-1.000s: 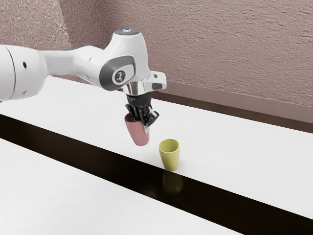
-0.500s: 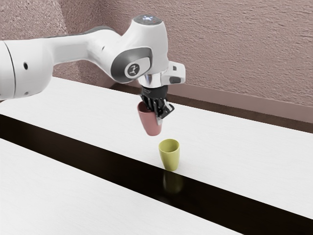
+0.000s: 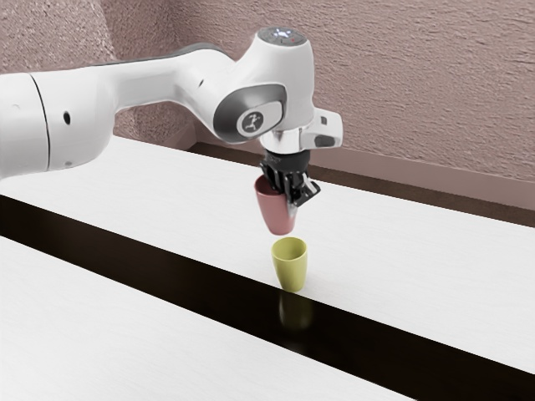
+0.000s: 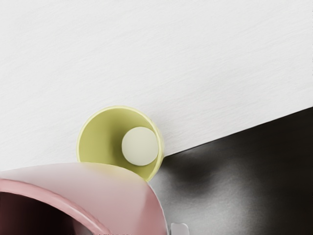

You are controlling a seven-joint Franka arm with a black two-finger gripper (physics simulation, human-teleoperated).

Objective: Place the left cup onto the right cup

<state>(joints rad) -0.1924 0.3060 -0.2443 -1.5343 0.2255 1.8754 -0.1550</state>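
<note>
Pink cup point(image 3: 274, 213) tilted, clamped at rim by claw point(image 3: 292, 203), hanging just above upright yellow cup point(image 3: 289, 261) on white table point(image 3: 418, 251).

The surface point(image 3: 418, 251) is white, with thin lines in it like painted wood. A wide black stripe point(image 3: 150, 267) runs across it, from the exterior view's left down to the exterior view's lower right. The stripe is shiny, like a dark mirror. There is white on both sides of it.

Behind the surface is a wall point(image 3: 418, 75). It is pinkish brown and looks rough and bumpy. A smooth, darker band point(image 3: 435, 175) runs along the bottom of the wall.

In the wrist view, the white part is big and the black stripe point(image 4: 254, 176) cuts in at a slant.
</note>
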